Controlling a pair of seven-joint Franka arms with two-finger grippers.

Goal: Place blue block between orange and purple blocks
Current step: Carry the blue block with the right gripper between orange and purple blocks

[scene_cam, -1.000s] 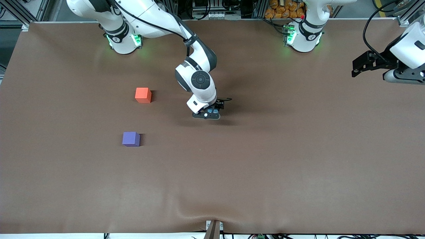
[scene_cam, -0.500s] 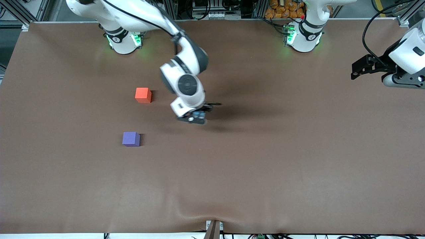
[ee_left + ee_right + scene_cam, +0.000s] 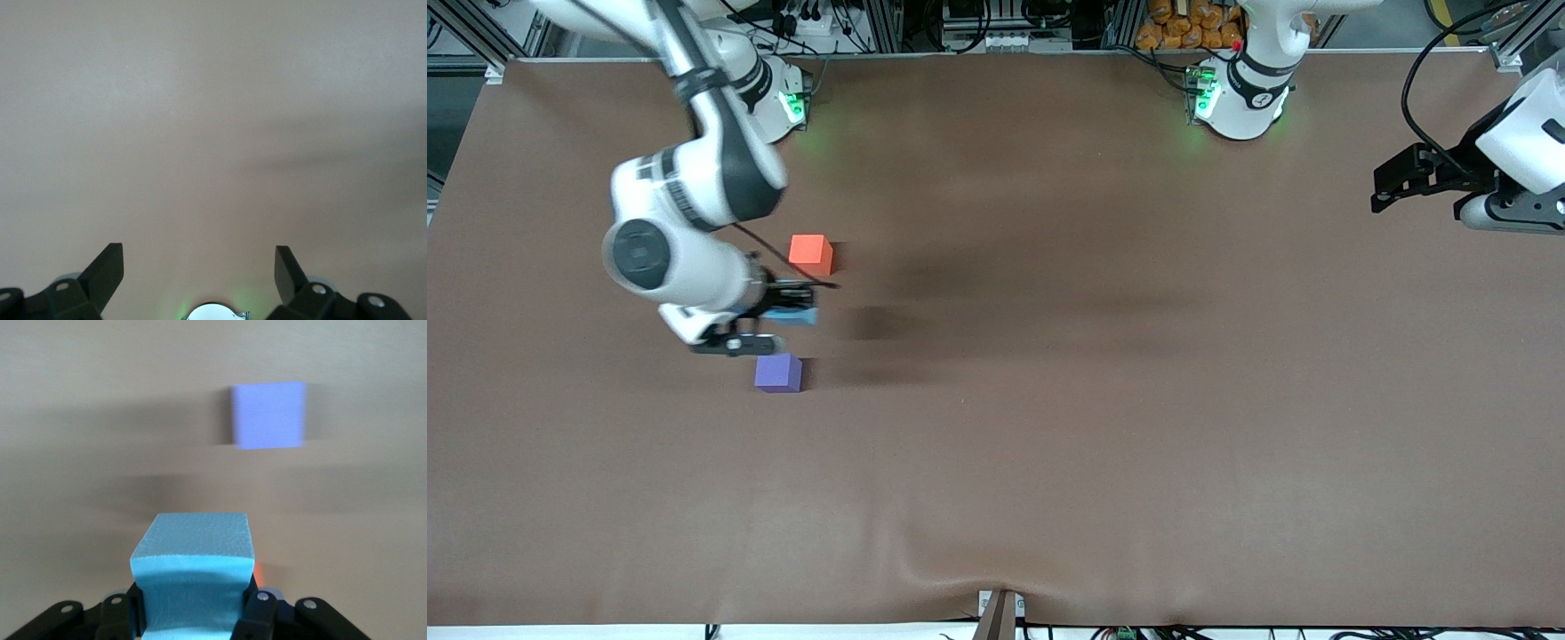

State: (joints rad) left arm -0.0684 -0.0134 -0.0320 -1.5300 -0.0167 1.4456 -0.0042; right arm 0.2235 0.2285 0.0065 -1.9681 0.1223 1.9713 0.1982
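My left wrist camera gives me mostly bare worktop (image 3: 213,100), a flat brownish-tan surface filling nearly the whole frame. A soft, darker band of shadow runs across the right half at mid-height, slanting slightly upward toward the right edge. At the bottom I see my left hand (image 3: 199,263) with its two black fingers spread wide: one fingertip (image 3: 107,267) rises at lower left, the other at lower right, with only worktop showing in the gap between them. Low at bottom centre, a small pale rounded shape with a faint green glow beside it peeks in; I cannot tell what it is.
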